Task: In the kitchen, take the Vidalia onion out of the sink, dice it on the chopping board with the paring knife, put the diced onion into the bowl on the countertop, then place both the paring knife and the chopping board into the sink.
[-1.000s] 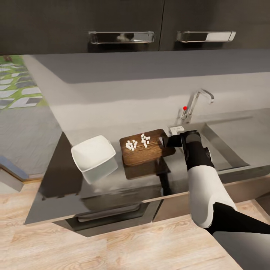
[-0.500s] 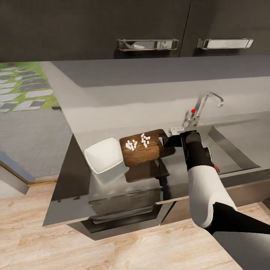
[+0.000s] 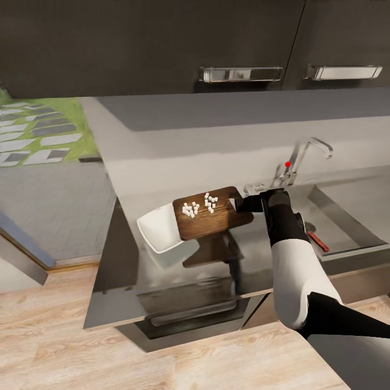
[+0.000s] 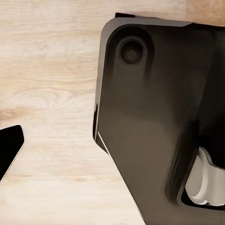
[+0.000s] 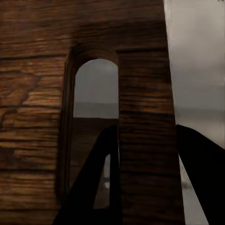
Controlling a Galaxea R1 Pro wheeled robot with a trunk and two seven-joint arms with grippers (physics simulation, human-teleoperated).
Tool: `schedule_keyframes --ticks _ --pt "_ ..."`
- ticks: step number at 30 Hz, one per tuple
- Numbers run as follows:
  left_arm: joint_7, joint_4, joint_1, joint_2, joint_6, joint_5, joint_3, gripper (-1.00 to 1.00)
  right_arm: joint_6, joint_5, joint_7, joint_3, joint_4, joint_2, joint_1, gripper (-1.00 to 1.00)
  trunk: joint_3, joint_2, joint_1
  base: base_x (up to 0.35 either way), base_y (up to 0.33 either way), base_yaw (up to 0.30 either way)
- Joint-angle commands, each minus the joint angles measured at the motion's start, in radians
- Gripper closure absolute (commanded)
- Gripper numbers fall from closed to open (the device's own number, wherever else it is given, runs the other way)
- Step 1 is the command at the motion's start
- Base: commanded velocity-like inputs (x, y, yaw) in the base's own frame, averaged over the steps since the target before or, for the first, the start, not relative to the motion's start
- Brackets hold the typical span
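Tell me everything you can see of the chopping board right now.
The chopping board is a dark brown wood-grain rectangle with rounded corners and a handle slot at its sink-side end. It is lifted off the countertop, roughly level, its reflection showing below. The right gripper clamps the wood strip beside the slot. White onion dice lie scattered on top. Its far end overlaps the white bowl.
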Motion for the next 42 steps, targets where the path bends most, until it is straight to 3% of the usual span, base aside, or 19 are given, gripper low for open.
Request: schedule_keyframes --ticks 1,9,23,29,32,37,42 --pt "-0.005 0.004 -0.001 0.0 -0.006 0.01 -0.008 -1.0 0.002 0.008 0.01 -0.005 -0.001 0.002 -0.001 1.0 0.0 -0.002 0.001 0.0 0.271 0.0" --pt "-0.005 0.004 -0.001 0.0 -0.006 0.01 -0.008 -1.0 0.002 0.008 0.01 -0.005 -0.001 0.002 -0.001 1.0 0.012 -0.002 0.001 0.0 0.217 0.0" --pt "-0.005 0.004 -0.001 0.0 -0.006 0.01 -0.008 -1.0 0.002 0.017 0.009 -0.003 -0.008 0.002 -0.001 1.0 0.02 -0.002 0.001 0.0 0.009 0.0" --pt "-0.005 0.005 -0.001 -0.002 -0.006 0.01 -0.008 -1.0 0.014 0.021 0.007 0.103 -0.016 0.002 -0.001 1.0 0.02 -0.002 0.001 0.0 0.0 0.0" --pt "-0.005 0.005 -0.001 -0.002 -0.006 0.01 -0.008 -1.0 0.017 0.044 0.006 0.123 -0.026 0.002 -0.001 1.0 0.02 -0.002 0.001 0.0 0.0 0.0" --pt "-0.007 0.005 -0.001 -0.002 -0.006 0.01 -0.008 -1.0 0.017 0.152 0.006 0.128 -0.036 0.0 -0.004 1.0 0.02 -0.002 0.001 0.0 0.0 0.0" --pt "-0.007 0.005 -0.001 -0.002 -0.006 0.01 -0.008 -1.0 0.023 0.168 0.007 0.128 -0.043 -0.001 -0.008 1.0 0.02 -0.002 0.001 0.0 0.0 0.0"
